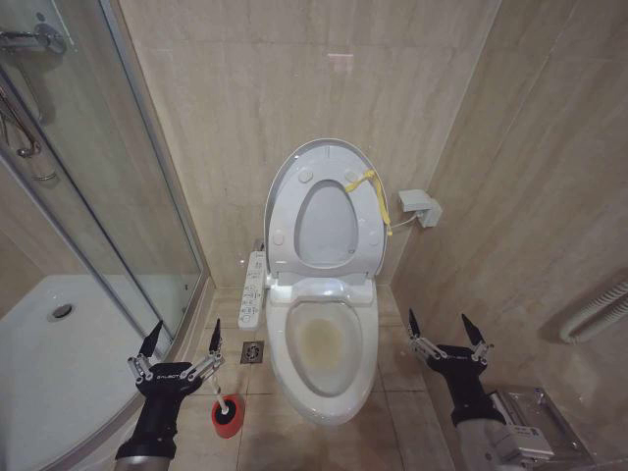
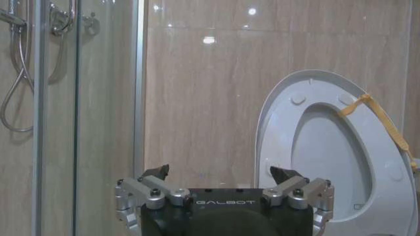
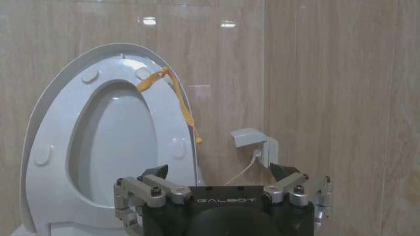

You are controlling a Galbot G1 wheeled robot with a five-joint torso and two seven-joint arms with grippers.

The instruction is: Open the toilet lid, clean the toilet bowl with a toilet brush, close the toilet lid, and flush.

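Beige tiled bathroom, glass shower stall [image 1: 108, 196] on the left, toilet against the back wall in the corner. Left pincer [image 1: 183, 340] hangs low at the left of the toilet, fingers spread wide, holding nothing. Right pincer [image 1: 444, 330] hangs low at the right of the toilet, fingers also spread wide, empty. The toilet bowl [image 1: 324, 388] sits between the two pincers, near both, touching neither. The toilet brush [image 1: 227, 409] stands on the floor in its red holder [image 1: 228, 420], just beside the bowl's left side and just below and right of the left pincer, apart from its fingers.

The toilet lid [image 1: 324, 157] is up, leaning against the wall, with the ring seat [image 1: 285, 221] raised against it too. Round bumpers show on the seat. A yellow cord [image 1: 378, 196] is tied at the upper right of the seat and hangs down its right edge. Bowl is white and glossy, with yellowish staining at the bottom. A control panel [image 1: 253, 289] runs along the bowl's left side. Small white wall box [image 1: 420, 206] with a cable sits right of the lid. Floor drain [image 1: 251, 352] lies between brush and bowl.
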